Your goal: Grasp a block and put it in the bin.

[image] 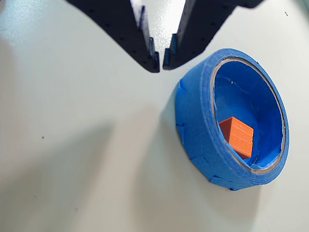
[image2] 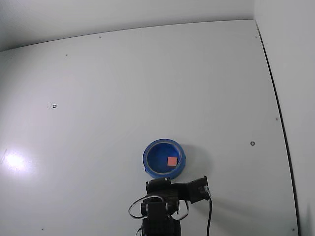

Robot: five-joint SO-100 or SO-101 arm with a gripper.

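Blue tape-like wrapping covers the thick outer wall of the bin (image: 203, 121) in the wrist view, where it sits on the pale worktop (image: 72, 145) at the right of the picture, tipped toward the camera by the viewing angle so that its inside shows. The block (image: 237, 136), orange-red with fine ribbed faces, lies inside the bin on its blue floor, close to the near wall. Above and to the left of the bin, the dark fingers (image: 153, 55) come in from the top edge; their tips stand nearly together with only a thin gap between them, and nothing is held there. The gripper (image: 161, 63) hangs just beside the bin's rim, over bare worktop, and casts soft shadows below it. In the fixed view, which looks down from above, the bin (image2: 149, 164) is a blue ring low in the middle of the white worktop (image2: 147, 78), and the block (image2: 172, 161) shows as a small pinkish square inside it, right of centre. The dark arm (image2: 162, 206) stands just below the bin at the bottom edge.
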